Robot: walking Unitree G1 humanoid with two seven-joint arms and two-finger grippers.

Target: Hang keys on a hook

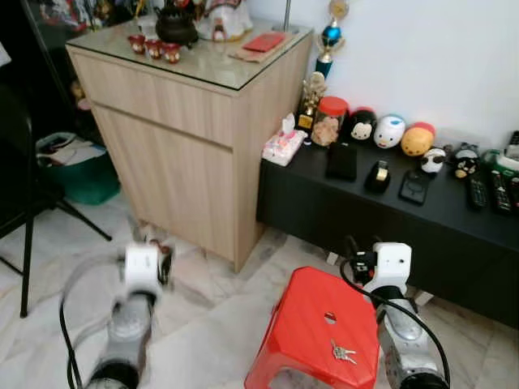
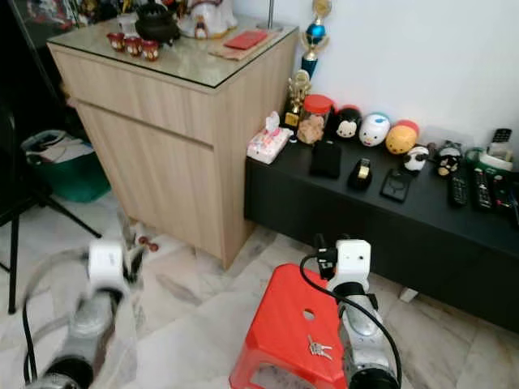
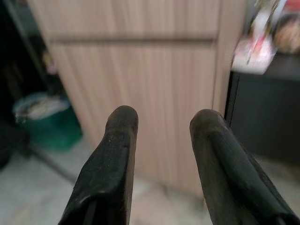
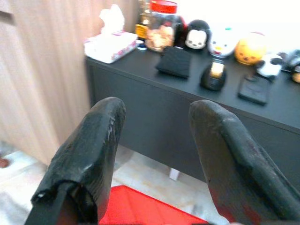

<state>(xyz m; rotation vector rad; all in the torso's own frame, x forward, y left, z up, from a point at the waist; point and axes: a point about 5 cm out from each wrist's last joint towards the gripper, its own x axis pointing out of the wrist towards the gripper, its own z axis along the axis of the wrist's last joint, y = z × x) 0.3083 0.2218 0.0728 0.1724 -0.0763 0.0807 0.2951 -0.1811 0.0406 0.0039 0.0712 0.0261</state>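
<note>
The keys (image 1: pixel 342 352) lie flat on the red stool (image 1: pixel 304 324), below the right gripper (image 4: pixel 157 117), whose fingers are apart and empty. The left gripper (image 3: pixel 161 122) is open too. Keys look small, hard, light and jingly; pinch the ring.

Head stereo pair looks forward and down from above: both eyes share cabinet (image 1: pixel 186 121), black shelf (image 1: pixel 422 215), red stool (image 1: pixel 312 328). Left wrist camera faces cabinet front, close. Right wrist camera faces shelf edge, stool corner below.
</note>
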